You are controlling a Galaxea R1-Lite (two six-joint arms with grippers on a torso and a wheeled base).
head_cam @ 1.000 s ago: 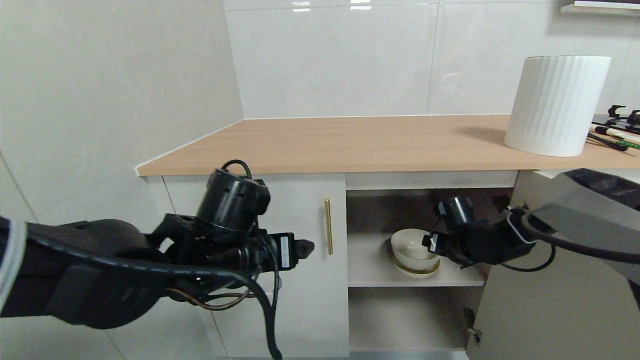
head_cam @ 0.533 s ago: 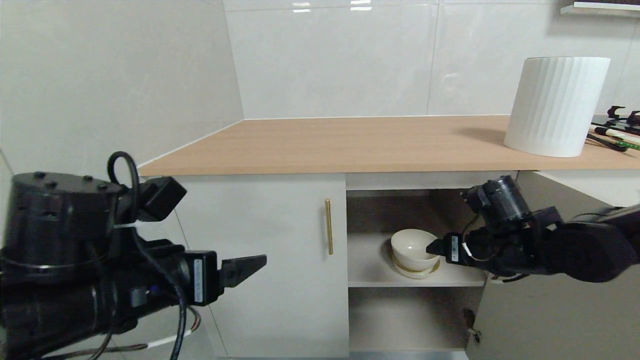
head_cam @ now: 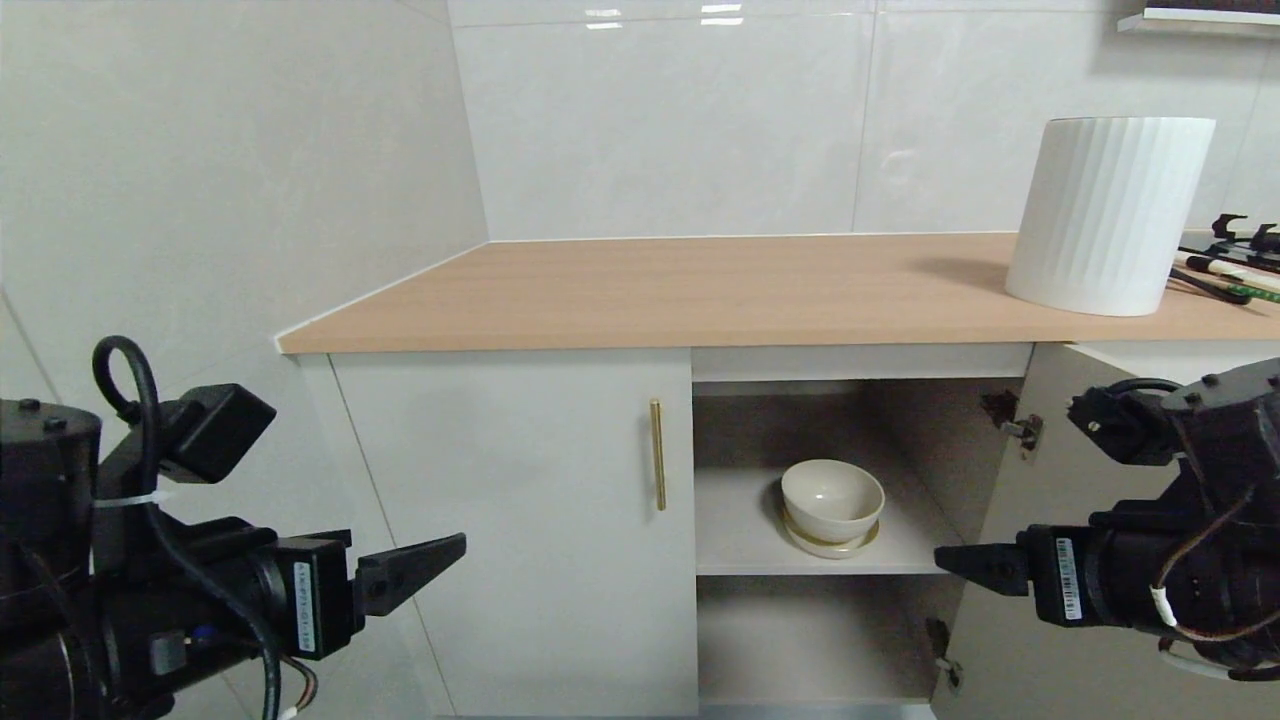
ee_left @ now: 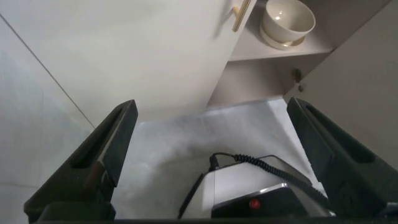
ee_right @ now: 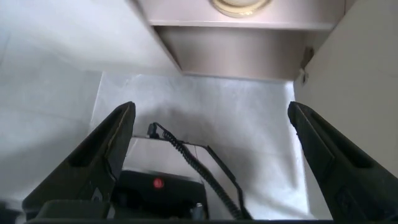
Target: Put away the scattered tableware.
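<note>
A cream bowl [head_cam: 832,498] sits on a small saucer [head_cam: 832,545] on the upper shelf of the open cabinet [head_cam: 740,530]. The bowl [ee_left: 287,20] also appears in the left wrist view, and the saucer's rim [ee_right: 239,6] in the right wrist view. My right gripper [head_cam: 950,560] hangs in front of the cabinet, to the right of the bowl and lower, apart from it; it [ee_right: 211,149] is open and holds nothing. My left gripper [head_cam: 445,552] is low at the left, in front of the shut left door; it [ee_left: 211,155] is open with nothing in it.
The cabinet's right door [head_cam: 1000,620] stands swung open beside my right gripper. The left door carries a gold handle [head_cam: 656,468]. On the wooden counter [head_cam: 700,290] stand a white ribbed container [head_cam: 1108,212] and several utensils [head_cam: 1225,270] at the far right. The lower shelf [head_cam: 810,640] is bare.
My right gripper has drawn back out of the cabinet, away from the bowl, which stays on the shelf. My left arm has pulled back and to the left.
</note>
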